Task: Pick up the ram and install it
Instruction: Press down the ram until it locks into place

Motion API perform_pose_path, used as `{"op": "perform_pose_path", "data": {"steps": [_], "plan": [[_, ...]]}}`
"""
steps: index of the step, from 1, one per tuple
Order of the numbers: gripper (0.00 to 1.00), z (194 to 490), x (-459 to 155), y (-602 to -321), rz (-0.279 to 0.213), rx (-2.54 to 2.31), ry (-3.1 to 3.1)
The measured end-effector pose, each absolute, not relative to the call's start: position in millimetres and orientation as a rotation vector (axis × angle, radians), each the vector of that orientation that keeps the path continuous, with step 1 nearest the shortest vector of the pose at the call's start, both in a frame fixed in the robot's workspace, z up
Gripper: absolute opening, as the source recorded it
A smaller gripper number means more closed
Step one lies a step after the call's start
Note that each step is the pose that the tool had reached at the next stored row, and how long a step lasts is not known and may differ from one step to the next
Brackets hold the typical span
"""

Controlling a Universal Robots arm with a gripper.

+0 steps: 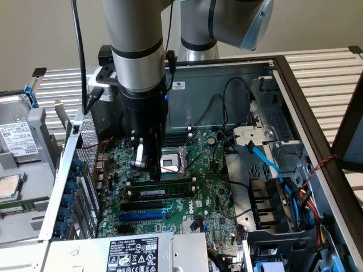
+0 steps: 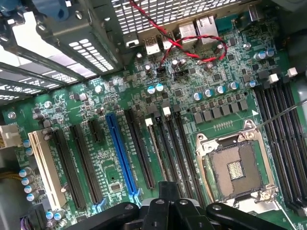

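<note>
The ram (image 1: pixel 163 192) is a long dark green stick with a small white label, standing on edge in a memory slot of the green motherboard (image 1: pixel 212 192) inside the open computer case. In the wrist view the ram (image 2: pixel 155 146) appears edge-on as a thin strip between black slots. My gripper (image 1: pixel 149 165) hangs shut just above the slot area, over the end of the ram nearer the exterior view's left and beside the processor socket. Nothing shows between its fingers. In the wrist view, the black links of the gripper (image 2: pixel 168 207) sit close over the board.
An open processor socket (image 1: pixel 171 161) (image 2: pixel 235 168) lies beside the memory slots. A blue expansion slot (image 1: pixel 142 216) and black slots run parallel. Blue and black cables (image 1: pixel 266 161) and drive cages crowd the exterior view's right. A hard drive (image 1: pixel 17 141) lies outside the case.
</note>
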State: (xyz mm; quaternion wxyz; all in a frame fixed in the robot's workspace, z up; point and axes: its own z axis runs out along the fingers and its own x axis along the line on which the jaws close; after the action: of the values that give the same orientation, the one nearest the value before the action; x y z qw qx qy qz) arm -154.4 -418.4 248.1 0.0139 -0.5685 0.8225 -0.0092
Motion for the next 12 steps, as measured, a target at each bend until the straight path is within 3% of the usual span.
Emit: {"op": "perform_pose_path", "data": {"steps": [12], "plan": [[0.10, 248.7, -154.4, -418.4, -0.032, -1.541, 2.708]]}}
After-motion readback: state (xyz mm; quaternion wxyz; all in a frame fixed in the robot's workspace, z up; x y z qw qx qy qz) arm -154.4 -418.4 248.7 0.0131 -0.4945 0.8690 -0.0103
